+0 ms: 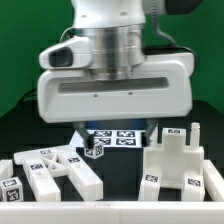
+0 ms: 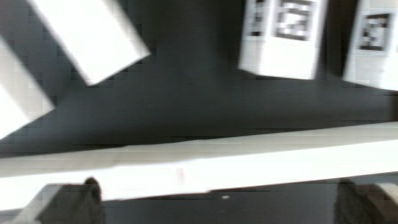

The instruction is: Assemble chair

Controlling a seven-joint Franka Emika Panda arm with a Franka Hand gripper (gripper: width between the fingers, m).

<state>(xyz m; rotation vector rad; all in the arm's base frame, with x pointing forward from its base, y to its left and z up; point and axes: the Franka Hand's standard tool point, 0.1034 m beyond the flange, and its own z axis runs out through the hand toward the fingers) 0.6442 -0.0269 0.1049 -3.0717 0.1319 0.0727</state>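
The pincer (image 2: 228, 205) is wide open, holding nothing. White chair bars (image 1: 80, 175) lie at the exterior view's lower left. Come down straight over one, then squeeze its middle.

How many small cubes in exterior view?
2: one small tagged cube just in front of the marker board, between the bar pile on the exterior view's left and the large part on its right, the other at the far lower left. More may hide behind the tool.

Bright light is glaring off the white chair parts (image 1: 178, 160) at four o'clock in the exterior view; the wrist view's tags (image 2: 285, 25) are blurring.
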